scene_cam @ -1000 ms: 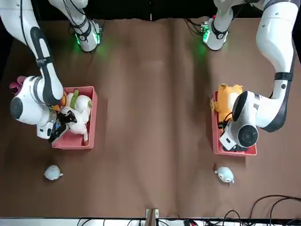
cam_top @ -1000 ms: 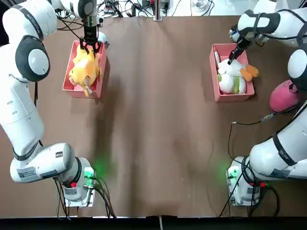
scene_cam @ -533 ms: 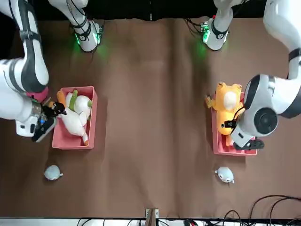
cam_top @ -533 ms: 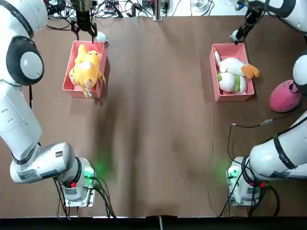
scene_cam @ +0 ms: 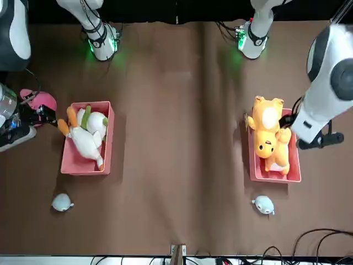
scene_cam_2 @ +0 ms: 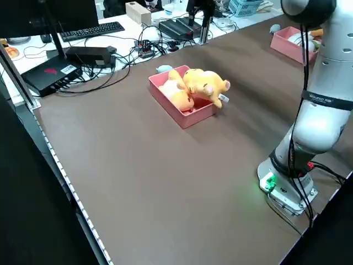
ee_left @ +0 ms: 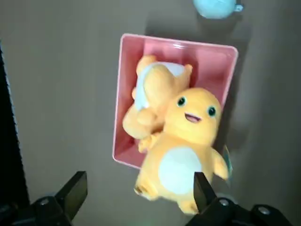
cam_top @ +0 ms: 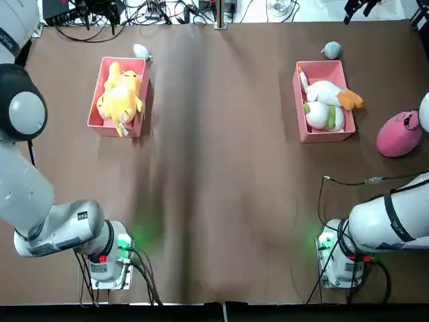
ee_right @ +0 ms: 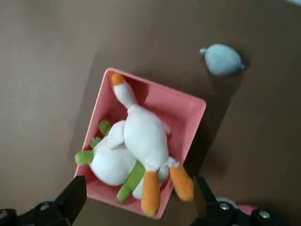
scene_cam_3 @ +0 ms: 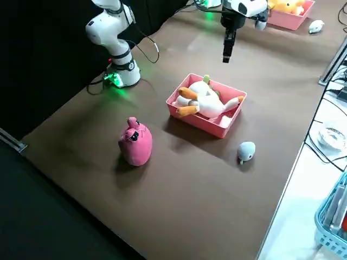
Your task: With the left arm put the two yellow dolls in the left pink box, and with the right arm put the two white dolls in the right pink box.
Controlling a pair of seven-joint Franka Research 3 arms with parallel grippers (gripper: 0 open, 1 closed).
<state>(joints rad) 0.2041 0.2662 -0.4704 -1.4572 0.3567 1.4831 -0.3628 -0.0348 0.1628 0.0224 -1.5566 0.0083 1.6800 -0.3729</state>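
Observation:
Two yellow dolls lie piled in the left pink box; the upper one hangs partly over the box's rim. The two white dolls lie in the right pink box, and their orange and green parts show in the right wrist view. My left gripper hovers high above the yellow dolls, open and holding nothing. High over the right box, my right gripper is also open and holds nothing.
A pink round toy sits on the table to the right of the right box. One small grey-blue toy lies beyond the left box and another beyond the right box. Cables and desk gear line the far edge.
Both grippers have lifted up and away from their boxes. The yellow and white dolls stay behind in the boxes.

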